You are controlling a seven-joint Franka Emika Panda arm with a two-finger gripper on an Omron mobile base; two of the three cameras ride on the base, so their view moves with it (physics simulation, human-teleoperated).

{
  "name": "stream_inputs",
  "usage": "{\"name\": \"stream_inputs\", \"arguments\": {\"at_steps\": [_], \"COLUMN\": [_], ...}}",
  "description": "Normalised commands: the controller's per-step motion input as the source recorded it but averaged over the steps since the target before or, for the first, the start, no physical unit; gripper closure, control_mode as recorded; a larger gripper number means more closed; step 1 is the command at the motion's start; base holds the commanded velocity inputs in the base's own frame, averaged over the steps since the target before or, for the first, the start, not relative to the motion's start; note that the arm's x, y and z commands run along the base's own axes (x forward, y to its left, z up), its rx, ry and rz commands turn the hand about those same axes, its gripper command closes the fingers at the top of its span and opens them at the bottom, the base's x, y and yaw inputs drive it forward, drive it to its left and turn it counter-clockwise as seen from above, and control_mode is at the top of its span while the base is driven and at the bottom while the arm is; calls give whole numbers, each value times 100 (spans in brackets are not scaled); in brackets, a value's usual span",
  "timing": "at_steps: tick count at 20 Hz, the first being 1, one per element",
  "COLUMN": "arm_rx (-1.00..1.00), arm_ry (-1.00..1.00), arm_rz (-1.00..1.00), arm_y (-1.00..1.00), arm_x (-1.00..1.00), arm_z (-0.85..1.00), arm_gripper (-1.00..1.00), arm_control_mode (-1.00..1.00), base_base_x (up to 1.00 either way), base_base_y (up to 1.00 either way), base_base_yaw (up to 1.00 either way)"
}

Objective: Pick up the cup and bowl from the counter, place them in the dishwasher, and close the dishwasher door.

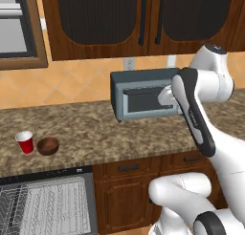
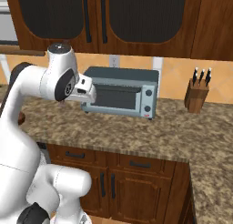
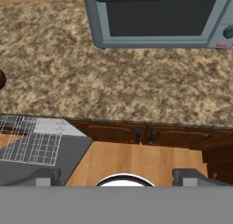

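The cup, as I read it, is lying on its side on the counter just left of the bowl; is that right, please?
Not quite: the cup stands upright, open end up, on the counter just left of the bowl. The left base view shows it.

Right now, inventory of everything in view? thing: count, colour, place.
cup: 1, red with white rim, upright on the counter's left end
bowl: 1, dark reddish-brown, just right of the cup
counter: 1, speckled brown granite, over the lower cabinets
dishwasher: 1, open, white rack, below the cup and bowl
toaster oven: 1, grey, back of counter
knife block: 1, brown, counter's right end
wall cabinets: dark brown, above counter
gripper: 1, dark tips, open and empty, high above the floor
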Motion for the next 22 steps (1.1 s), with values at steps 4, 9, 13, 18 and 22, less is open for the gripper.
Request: {"name": "stream_inputs", "arguments": {"at_steps": [4, 9, 13, 18, 22], "arm_rx": [0, 0, 0, 0, 0], "arm_ry": [-8, 0, 0, 0, 0], "arm_rz": [1, 1, 0, 0, 0], "arm_y": [6, 7, 0, 0, 0], "arm_x": [-71, -59, 0, 0, 0], "arm_z": [0, -3, 0, 0, 0], "arm_gripper": [-100, -100, -100, -100, -100], "arm_control_mode": [-100, 100, 100, 100, 100], "base_base_x": [0, -16, -29, 4, 0], "base_base_y": [0, 2, 40, 6, -10], "base_base_yaw": [0, 0, 25, 86, 96]}}
